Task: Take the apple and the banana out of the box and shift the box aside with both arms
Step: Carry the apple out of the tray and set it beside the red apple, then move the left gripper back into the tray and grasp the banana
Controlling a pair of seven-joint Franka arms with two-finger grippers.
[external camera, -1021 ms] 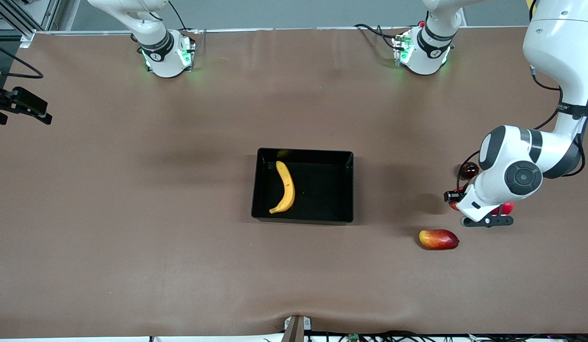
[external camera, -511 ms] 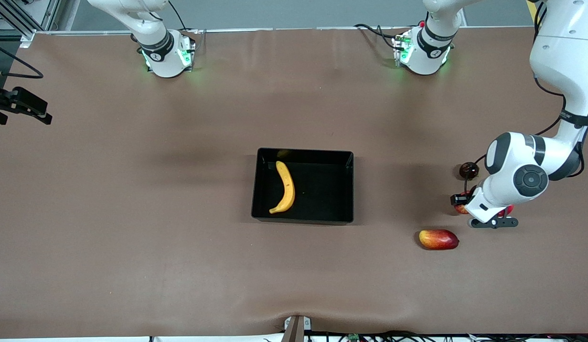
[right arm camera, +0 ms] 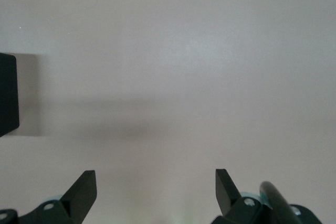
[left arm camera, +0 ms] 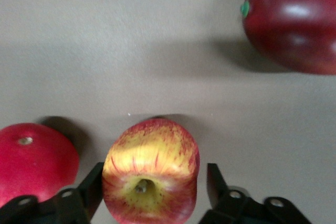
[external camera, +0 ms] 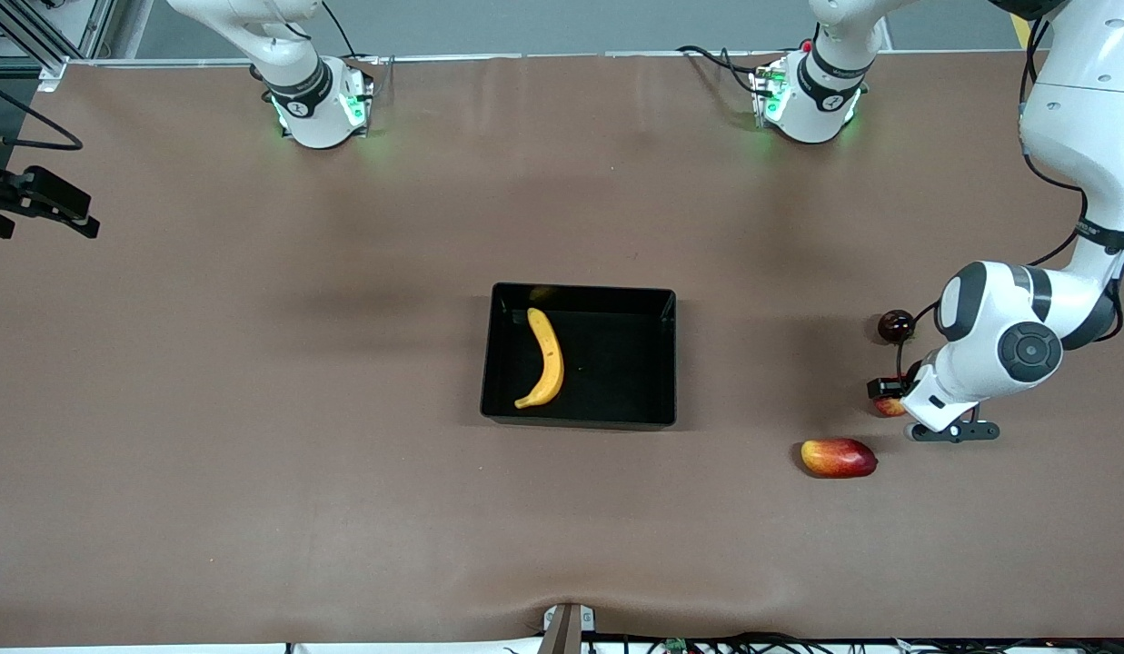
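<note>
At the left arm's end of the table, the left gripper (left arm camera: 152,192) straddles the red-and-yellow apple (left arm camera: 151,178), fingers apart (banana (external camera: 545,358) lies in the black tray (external camera: 665,363)); the right gripper (right arm camera: 155,190) waits, spread

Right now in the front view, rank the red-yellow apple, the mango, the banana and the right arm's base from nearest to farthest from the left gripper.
1. Red-yellow apple: between the open fingers of the left gripper, on the table.
2. Mango: close by, nearer the front camera.
3. Banana: in the black tray at mid-table.
4. Right arm's base: at the right arm's end.
</note>
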